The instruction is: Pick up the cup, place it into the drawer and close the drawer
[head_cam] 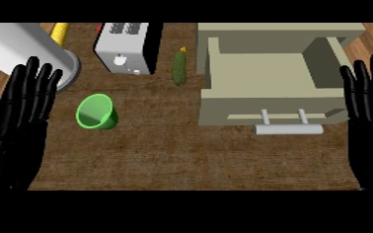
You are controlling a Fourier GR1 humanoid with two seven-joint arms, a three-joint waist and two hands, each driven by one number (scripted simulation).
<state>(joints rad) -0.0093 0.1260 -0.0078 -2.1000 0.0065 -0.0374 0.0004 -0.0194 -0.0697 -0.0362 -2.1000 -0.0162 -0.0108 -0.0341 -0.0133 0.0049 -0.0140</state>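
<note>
While resting flat-fingered at nine o'clock, left hand [29, 108] holding nothing; right hand [358, 96] likewise straight-fingered at three. Green cup [97, 112] tipped on worktop [182, 158], just beside left hand. Open drawer [270, 86] toward two, pickle [180, 66] at twelve.

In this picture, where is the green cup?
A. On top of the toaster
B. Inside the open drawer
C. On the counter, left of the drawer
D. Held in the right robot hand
C: the green cup lies on the counter, left of the open drawer, and neither robot hand touches it.
</note>
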